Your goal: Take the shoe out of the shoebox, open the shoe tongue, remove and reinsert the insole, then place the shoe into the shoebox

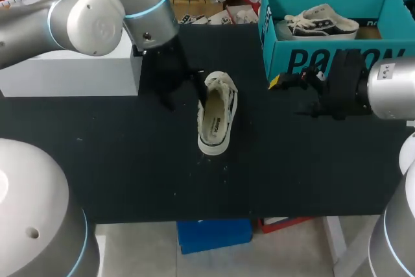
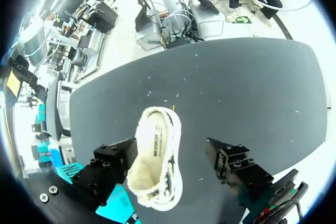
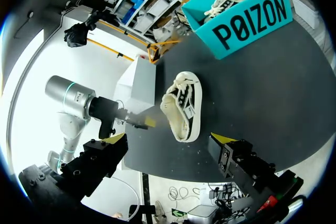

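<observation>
the shoe is out of the shoebox and lies flat on the black table, near the middle. its laced toe end points toward the far edge and its heel toward the robot. a second shoe sits inside the teal shoebox, which stands at the table's far right, well apart from the first.

the left pincer is spread wide and hangs just left of the laced front of the shoe. in the left wrist view the shoe lies between its fingers, close against one and clear of the other, so nothing is pinched. the right pincer is also spread and holds nothing. it hovers near the front wall of the shoebox, with the shoe ahead of it and apart from it.

the insole, with its printed patch, looks seated inside the shoe. whether the tongue is pulled open is too small to tell. i judge that taking the shoe out is done and the tongue-and-insole step is in hand.

the next move likely calls for the left pincer to settle on the laced front, either to lift the tongue or to pin the shoe down. the right pincer would then come across to the heel opening and nip the insole's rear edge. the shoe is light and may slide if only one finger pushes it.
</observation>
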